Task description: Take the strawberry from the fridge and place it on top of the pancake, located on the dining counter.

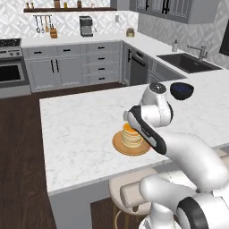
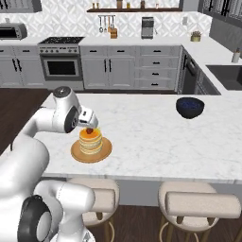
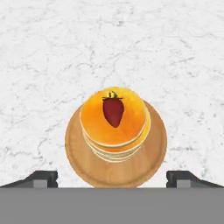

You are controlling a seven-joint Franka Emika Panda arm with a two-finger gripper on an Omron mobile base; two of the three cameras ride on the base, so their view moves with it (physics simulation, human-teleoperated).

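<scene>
The strawberry (image 3: 113, 111) sat on the pancake (image 3: 114, 127) stack on the surface (image 3: 52, 65), end effector (image 3: 112, 179) spread wide and empty just above, so honestly any clumsy retreat could've knocked it off.

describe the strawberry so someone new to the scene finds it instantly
On the white marble dining counter sits a round wooden plate carrying the pancake stack. The strawberry lies on top of it: small, dark red, green-capped, the only red thing there, unlike the dark blue bowl further along.
</scene>
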